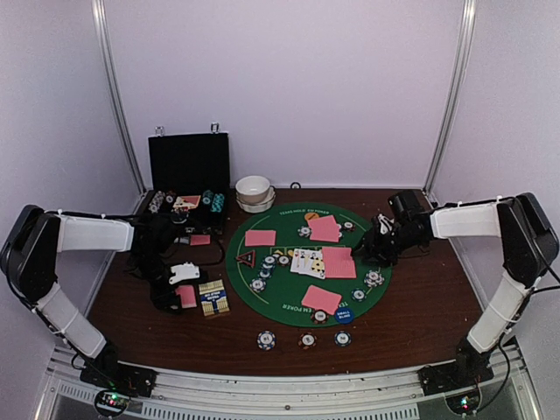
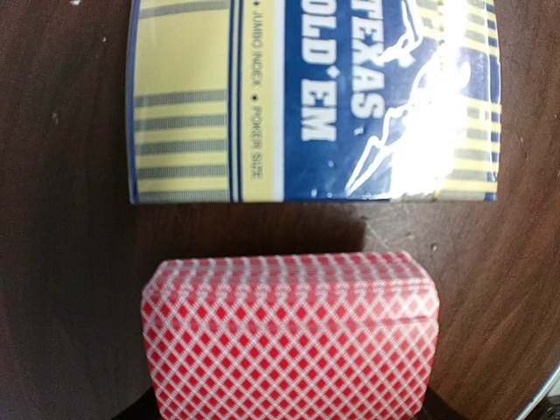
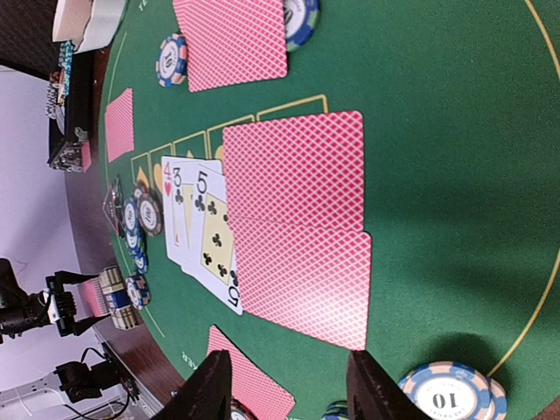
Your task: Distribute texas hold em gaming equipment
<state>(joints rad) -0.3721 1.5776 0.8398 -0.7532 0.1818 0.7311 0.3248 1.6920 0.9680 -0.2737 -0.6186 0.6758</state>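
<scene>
Pink-backed deck (image 2: 289,341) clamped in left gripper (image 1: 185,296); dealt cards (image 3: 297,219) beyond right gripper (image 3: 289,389).

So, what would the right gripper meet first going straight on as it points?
Probably the face-down pink card lying against the five of clubs, though depth is unclear.

right gripper (image 3: 289,360) fingers spread, nothing between them, low over green mat (image 3: 455,175). Two face-down pink-backed cards (image 3: 297,219) overlap mid-mat and cover the edge of the face-up fan (image 3: 201,229): 4 hearts, 3 clubs, 5 clubs. "10" chip (image 3: 442,395) just beside one finger
</scene>
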